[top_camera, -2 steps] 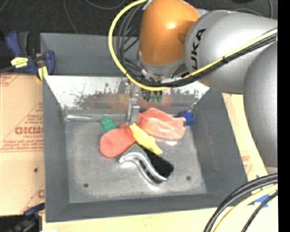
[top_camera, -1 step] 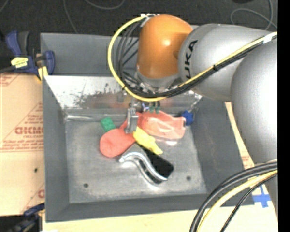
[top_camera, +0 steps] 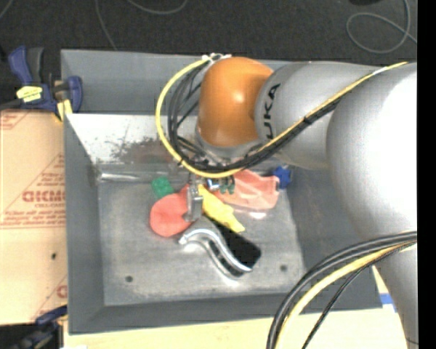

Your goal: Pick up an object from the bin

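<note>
Hand: the hand [top_camera: 195, 203] is down among the things in the middle of the bin [top_camera: 131, 267], under the arm's orange cover [top_camera: 229, 100]. Its tip stands at the seam between a red disc and a yellow piece.
Hand state: cannot tell whether it is apart or together; the wrist and cables hide too much of it.
Nearest thing: the red disc [top_camera: 166, 215] lies flat on the bin floor, its right rim touching or just beside the hand, on the side toward the left wall.
Handling, as a judgement: it looks light, thin and somewhat soft, so it may slide or flex. Lying flat, it offers only its rim, and the rim next to the hand is the place to take hold.
Axis: it is round, with no long axis and no heading.
Other neighbour: the yellow piece [top_camera: 224, 214] is elongated and runs from the hand toward the near right corner.
Further out: a small green piece [top_camera: 161, 187] lies just beyond the disc toward the far wall. A pink soft-looking thing [top_camera: 258, 191] and a blue bit [top_camera: 282, 174] lie toward the right wall.
Near side: a curved silver-and-black tool [top_camera: 216, 251] lies just beside the disc and points toward the near right corner.
</note>
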Action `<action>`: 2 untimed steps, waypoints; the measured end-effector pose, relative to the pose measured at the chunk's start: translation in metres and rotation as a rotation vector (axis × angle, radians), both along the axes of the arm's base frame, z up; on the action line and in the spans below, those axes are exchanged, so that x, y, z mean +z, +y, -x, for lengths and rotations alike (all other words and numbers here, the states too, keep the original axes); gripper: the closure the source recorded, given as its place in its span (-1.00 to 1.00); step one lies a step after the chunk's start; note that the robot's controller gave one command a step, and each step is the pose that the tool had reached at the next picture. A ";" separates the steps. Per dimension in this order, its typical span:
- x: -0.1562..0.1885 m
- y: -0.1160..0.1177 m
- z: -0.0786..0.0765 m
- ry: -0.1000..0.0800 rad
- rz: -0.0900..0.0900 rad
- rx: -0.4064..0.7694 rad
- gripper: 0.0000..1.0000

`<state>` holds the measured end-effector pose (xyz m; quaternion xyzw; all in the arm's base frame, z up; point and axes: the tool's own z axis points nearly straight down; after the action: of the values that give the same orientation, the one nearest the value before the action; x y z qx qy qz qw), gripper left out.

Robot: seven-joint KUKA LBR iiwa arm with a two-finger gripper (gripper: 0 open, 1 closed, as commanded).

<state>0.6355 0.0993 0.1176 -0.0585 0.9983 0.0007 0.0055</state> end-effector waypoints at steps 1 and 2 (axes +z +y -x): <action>-0.039 0.000 0.009 -0.010 -0.002 0.040 -1.00; -0.050 -0.001 0.005 -0.036 -0.008 0.047 1.00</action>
<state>0.6306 0.0982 0.0675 -0.0819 0.9964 0.0037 0.0236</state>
